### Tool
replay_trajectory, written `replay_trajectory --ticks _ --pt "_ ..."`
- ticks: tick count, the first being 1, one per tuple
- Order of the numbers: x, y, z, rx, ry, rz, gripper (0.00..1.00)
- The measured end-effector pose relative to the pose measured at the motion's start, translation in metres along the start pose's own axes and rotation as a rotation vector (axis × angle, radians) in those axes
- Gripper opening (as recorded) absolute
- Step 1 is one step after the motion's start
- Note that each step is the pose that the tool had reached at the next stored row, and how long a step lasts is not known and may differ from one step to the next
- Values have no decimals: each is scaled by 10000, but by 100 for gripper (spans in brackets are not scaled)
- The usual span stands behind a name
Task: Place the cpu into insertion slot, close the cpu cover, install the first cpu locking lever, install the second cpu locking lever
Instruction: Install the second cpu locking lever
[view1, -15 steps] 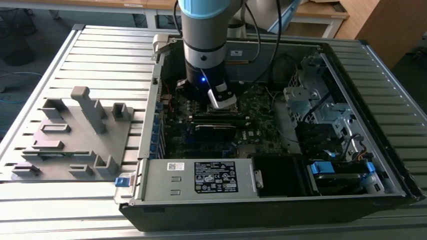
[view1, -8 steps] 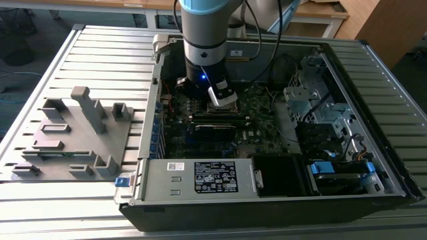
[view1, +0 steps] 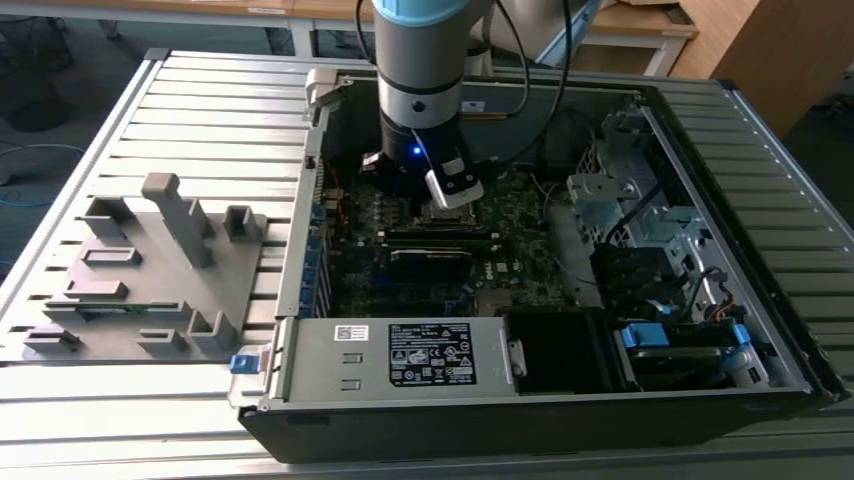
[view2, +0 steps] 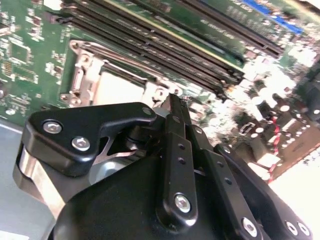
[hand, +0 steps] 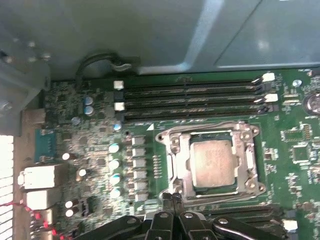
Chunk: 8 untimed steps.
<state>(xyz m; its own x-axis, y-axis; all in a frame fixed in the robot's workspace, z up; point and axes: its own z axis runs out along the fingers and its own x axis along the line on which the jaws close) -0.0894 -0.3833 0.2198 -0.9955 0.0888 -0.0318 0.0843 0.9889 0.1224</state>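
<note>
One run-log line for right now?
pincer: shut, empty, at socket edge | cpu: seated in insertion slot | cpu cover: closed

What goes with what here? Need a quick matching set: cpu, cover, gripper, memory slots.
1 cpu
2 cover
3 gripper
4 memory slots

A long, black, with white end clips
B silver frame lying around the chip
C dull grey square seated in the socket
D black fingers together at the socket's edge

Pairs: 1-C, 2-B, 3-D, 4-A
</note>
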Motion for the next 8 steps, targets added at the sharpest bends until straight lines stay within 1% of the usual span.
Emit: replay_trajectory --ticks 4,8 --pt "-90 52 10 50 -5 1 10" --pt "-166 109 19 145 -13 3 10"
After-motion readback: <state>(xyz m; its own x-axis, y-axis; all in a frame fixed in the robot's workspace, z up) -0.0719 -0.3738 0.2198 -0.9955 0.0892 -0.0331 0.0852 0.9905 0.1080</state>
